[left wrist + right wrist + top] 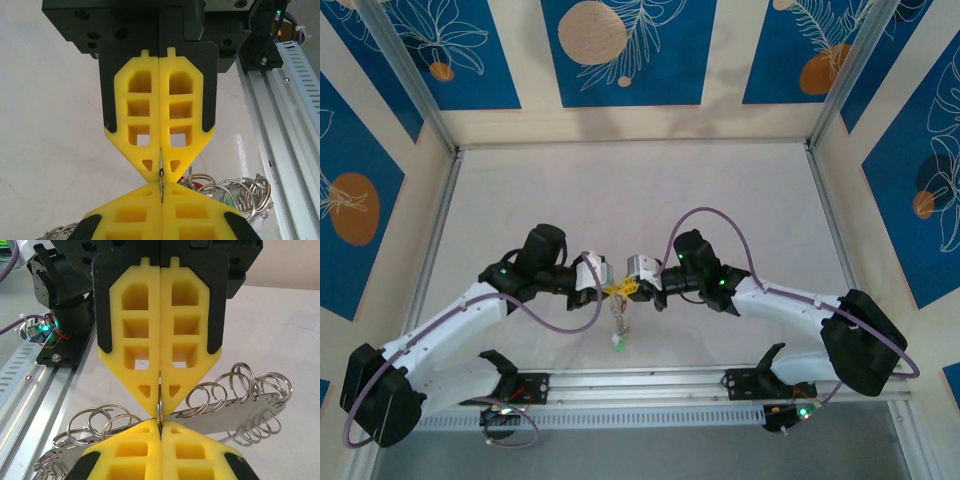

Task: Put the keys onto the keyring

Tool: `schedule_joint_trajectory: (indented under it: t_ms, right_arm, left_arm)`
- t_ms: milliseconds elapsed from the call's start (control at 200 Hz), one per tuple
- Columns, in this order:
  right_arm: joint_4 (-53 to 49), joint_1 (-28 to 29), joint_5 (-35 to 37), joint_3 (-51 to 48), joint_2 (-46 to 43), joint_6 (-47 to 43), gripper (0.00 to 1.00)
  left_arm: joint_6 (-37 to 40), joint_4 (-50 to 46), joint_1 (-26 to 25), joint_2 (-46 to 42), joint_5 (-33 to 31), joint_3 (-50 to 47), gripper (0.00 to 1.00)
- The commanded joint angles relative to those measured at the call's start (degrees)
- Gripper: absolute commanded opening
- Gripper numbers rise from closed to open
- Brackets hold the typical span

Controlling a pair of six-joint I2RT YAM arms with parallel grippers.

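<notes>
Left gripper (161,170) and right gripper (160,407) meet tip to tip over the table's (740,200) middle, toward its near edge. Both are clenched on the keyring (161,184), seen edge-on as a thin wire, most of its loop hidden by yellow fingers. The keys (617,325) trail lengthwise toward the near edge, green tag (618,343) last, their blades lost among small rings (235,385).

Fingers (154,340): matt yellow plastic, faintly grainy, set in matt black plastic mounts (102,300). Keyring (159,409) wire between their tips: thin bare grey metal. Rings (202,392) and flat strip (225,416), lower right: bright polished metal. Table (50,125): smooth white, faint sheen. Rail (285,115), right edge: brushed aluminium.
</notes>
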Motion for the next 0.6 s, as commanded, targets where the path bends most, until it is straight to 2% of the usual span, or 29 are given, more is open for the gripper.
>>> schedule_joint_trajectory:
  t_ms: [0,145,200,300,590]
  right_arm:
    - [3.97,-0.27,-2.24,0.97,-2.37,0.71,0.00]
    - [5.70,-1.04,-2.72,-0.27,-2.27,1.41,0.00]
    - [6.17,-1.45,-3.60,-1.01,-2.11,1.00,0.14]
    - [6.21,-1.92,-4.21,-1.75,-2.24,0.88,0.20]
    - [4.82,-2.12,-4.61,-2.16,-2.40,-0.33,0.23]
  left_arm:
    - [3.48,-5.07,-1.07,0.41,-0.68,1.49,0.00]
    - [3.74,-5.56,-1.04,-0.38,0.68,1.68,0.00]
    - [3.57,-4.28,-1.06,-1.36,2.38,0.94,0.00]
    - [2.49,-1.98,-1.06,-2.68,4.08,0.17,0.00]
    - [-1.45,3.57,-1.00,-5.73,5.23,-2.13,0.00]
